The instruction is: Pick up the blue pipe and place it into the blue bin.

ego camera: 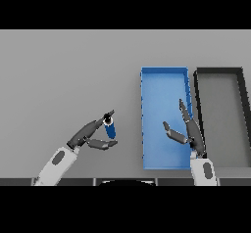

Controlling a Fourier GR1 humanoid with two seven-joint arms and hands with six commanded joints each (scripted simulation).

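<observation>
Pipe point(110, 128): short blue cylinder, upright between left hand's open fingers and thumb on matte grey table point(63, 75). Right hand point(188, 129) spread wide over rectangular blue bin point(164, 71), beside black bin point(219, 70).

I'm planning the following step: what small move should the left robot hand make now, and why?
Probably close the left robot hand firmly on the short blue cylindrical pipe: its fingers and thumb bracket the pipe, which is outside the blue rectangular bin to its right.
</observation>
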